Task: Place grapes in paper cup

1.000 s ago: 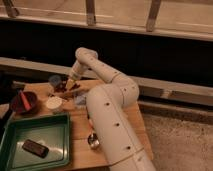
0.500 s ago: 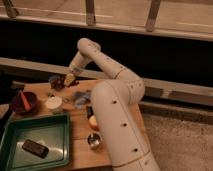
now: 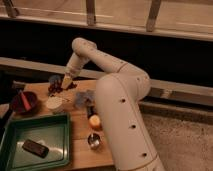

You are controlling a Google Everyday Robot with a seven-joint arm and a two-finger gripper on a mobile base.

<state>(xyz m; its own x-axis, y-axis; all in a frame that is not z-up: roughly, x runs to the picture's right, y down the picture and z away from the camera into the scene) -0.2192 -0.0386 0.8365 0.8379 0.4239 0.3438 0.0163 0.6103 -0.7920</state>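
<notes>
Shifting left, tool over grapes

One tool, upper left of centre, above one bunch of grapes. One paper cup. One red bowl at far left. One green tray, lower left, with one dark block. One metal cup. One orange item. One worktop.
</notes>
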